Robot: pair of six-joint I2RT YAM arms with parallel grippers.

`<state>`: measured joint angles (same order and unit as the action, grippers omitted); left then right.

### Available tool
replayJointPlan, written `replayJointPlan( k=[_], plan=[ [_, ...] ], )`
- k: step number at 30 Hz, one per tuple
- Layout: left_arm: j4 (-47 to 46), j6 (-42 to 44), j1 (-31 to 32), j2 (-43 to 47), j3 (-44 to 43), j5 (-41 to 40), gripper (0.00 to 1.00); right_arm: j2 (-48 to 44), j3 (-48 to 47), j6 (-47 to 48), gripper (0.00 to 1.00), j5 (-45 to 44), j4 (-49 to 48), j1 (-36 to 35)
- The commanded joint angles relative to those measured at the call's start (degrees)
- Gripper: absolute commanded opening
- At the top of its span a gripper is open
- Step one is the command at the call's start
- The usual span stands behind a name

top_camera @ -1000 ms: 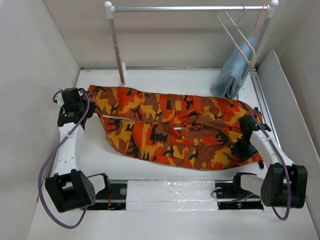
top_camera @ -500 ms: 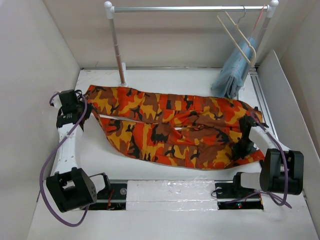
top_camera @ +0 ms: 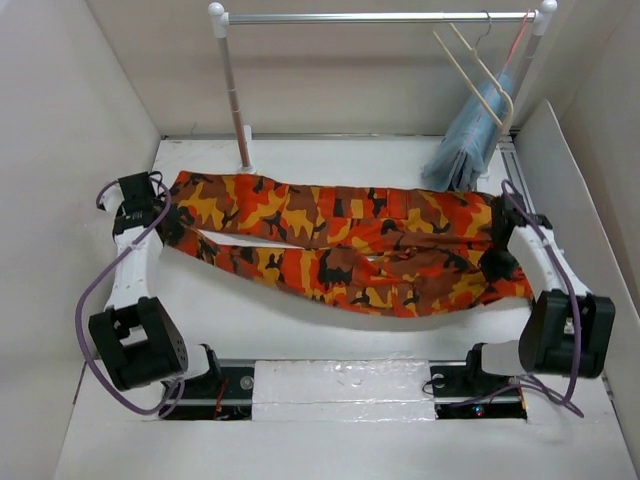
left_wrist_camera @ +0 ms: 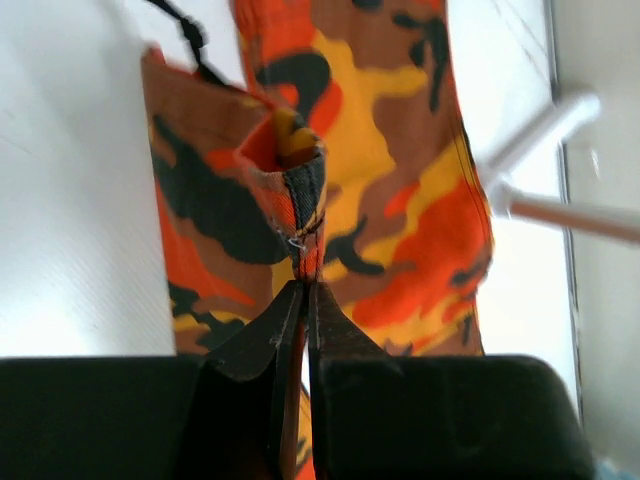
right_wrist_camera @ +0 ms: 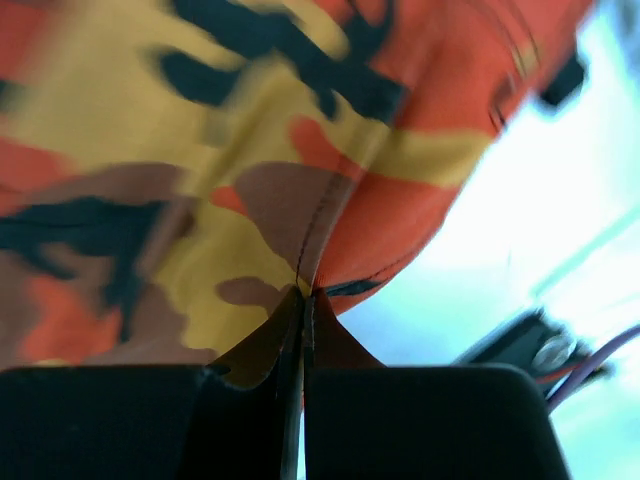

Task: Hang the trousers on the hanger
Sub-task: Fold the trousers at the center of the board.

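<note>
The camouflage trousers (top_camera: 340, 245) hang stretched across the table between my two grippers, the two legs side by side and sagging in the middle. My left gripper (top_camera: 172, 226) is shut on the trousers (left_wrist_camera: 370, 180) at their left end, with cloth pinched between the black fingers (left_wrist_camera: 250, 345). At the right end my right gripper (top_camera: 497, 262) is shut on the trousers (right_wrist_camera: 200, 200) too, a fold of fabric caught at its fingertips (right_wrist_camera: 335, 340). The cream hanger (top_camera: 478, 72) hangs by its metal hook at the right end of the rail (top_camera: 380, 17), far behind the trousers.
A light blue garment (top_camera: 470, 140) hangs on a thin pinkish-red hanger (top_camera: 518, 38) beside the cream one. The rack's left post (top_camera: 235, 100) stands just behind the trousers' left end. White walls close in on both sides.
The right gripper has shut on the trousers' right end. Both arms have pulled apart, so the trousers went from lying spread out to a narrower, stretched band.
</note>
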<state>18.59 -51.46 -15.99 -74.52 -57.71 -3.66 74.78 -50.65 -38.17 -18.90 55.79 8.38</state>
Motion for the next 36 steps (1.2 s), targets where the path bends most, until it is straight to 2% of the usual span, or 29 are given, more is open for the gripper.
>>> replayJointPlan(
  k=[1, 2, 8, 14, 16, 18, 19, 20, 21, 22, 23, 25, 26, 27, 29, 30, 32, 34, 36],
  plan=[
    [0.39, 1.36, -2.73, -2.46, -6.08, -5.03, 0.00, 4.74, -12.16, 10.30, 0.00, -5.44, -2.10, -2.13],
    [1.00, 1.54, -2.73, -3.25, -8.36, -5.82, 0.00, 7.80, -17.67, 11.18, 0.00, -5.62, -1.74, -2.75],
    [2.86, 2.24, -2.73, -6.42, -15.74, -11.72, 0.00, 16.78, -33.09, 19.62, 0.00, -4.75, -1.65, -3.99],
    [-6.80, 4.61, -2.73, -10.98, -20.49, -10.58, 0.00, 30.58, -49.09, 27.88, 0.00, -3.17, -3.58, -0.47],
    [-5.94, 6.36, -0.90, -17.56, -24.97, -11.71, 0.00, 35.05, -52.86, 29.64, 0.00, -1.76, -6.30, 0.41],
    [-1.65, 9.97, 0.51, -26.40, -34.37, -12.94, 0.00, 37.70, -55.16, 30.78, 0.01, -1.15, -7.70, 1.72],
    [0.90, 11.63, 1.30, -31.95, -39.79, -11.82, 0.00, 40.07, -57.17, 30.70, 0.21, -1.23, -7.80, 1.73],
    [0.92, 11.91, 1.31, -32.00, -42.46, -11.81, 0.00, 40.79, -57.45, 30.70, 0.44, -1.23, -7.80, 1.73],
    [3.27, 12.35, 1.92, -36.44, -44.57, -12.33, 0.00, 40.88, -57.19, 30.79, 0.65, -0.54, -9.11, 2.25],
    [3.99, 13.31, 2.45, -38.49, -46.94, -11.55, 0.07, 40.71, -56.49, 30.88, 0.84, 0.69, -10.16, 2.25],
    [5.56, 14.88, 2.45, -39.99, -52.10, -11.28, 0.12, 38.79, -53.96, 30.88, 0.89, 1.57, -12.18, 2.25],
    [9.10, 15.86, 2.45, -41.93, -54.78, -12.07, 0.24, 35.36, -49.65, 29.74, 0.97, 4.46, -14.38, 2.25],
    [7.01, 17.00, 2.45, -41.24, -54.09, -11.20, 0.24, 33.43, -46.76, 29.74, 0.99, 4.48, -15.96, 2.25],
    [6.73, 17.27, 2.45, -40.01, -53.82, -11.45, 0.23, 28.62, -40.29, 28.17, 1.00, 8.74, -19.37, 2.25],
    [7.60, 16.75, 2.45, -38.86, -53.82, -12.69, 0.05, 23.24, -32.71, 27.02, 1.00, 10.97, -23.16, 2.25],
    [8.82, 16.40, 2.98, -36.94, -53.47, -13.56, 0.00, 17.82, -25.62, 25.79, 1.00, 11.42, -26.23, 1.56],
    [8.92, 16.22, 2.98, -33.51, -51.28, -15.14, 0.00, 12.43, -18.81, 25.08, 1.00, 11.16, -29.06, 0.58],
    [7.17, 16.13, 2.98, -26.32, -45.05, -16.63, 0.00, 5.42, -10.75, 23.06, 1.00, 10.81, -32.23, -0.21],
    [5.24, 16.39, 2.98, -20.00, -38.46, -17.26, 0.00, 1.61, -6.76, 22.01, 1.00, 12.38, -34.78, -1.61]
  ],
)
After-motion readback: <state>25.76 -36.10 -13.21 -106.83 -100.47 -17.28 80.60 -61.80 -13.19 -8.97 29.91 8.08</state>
